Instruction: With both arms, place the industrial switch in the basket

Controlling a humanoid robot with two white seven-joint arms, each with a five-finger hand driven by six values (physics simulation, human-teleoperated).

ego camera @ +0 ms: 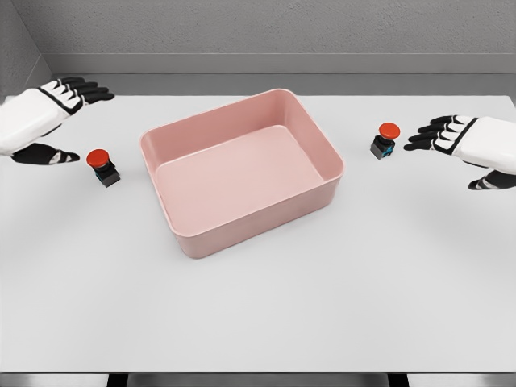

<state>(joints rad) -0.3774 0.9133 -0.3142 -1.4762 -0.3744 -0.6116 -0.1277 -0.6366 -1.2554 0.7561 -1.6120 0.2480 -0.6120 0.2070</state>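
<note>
Two industrial switches with red mushroom caps on black bases stand on the white table (258, 306). One switch (101, 166) is left of the pink basket (325, 150), the other switch (385, 140) is to its right. The basket is rectangular, turned at an angle, and holds nothing. My left hand (68, 121) hovers open just left of and above the left switch, fingers spread, thumb low. On the other side, my right hand (451, 149) is open a short way right of the right switch, its fingertips (419, 139) pointing at it without touching.
The table's far edge meets a grey wall behind the basket. Dark table legs show under the near edge at the bottom.
</note>
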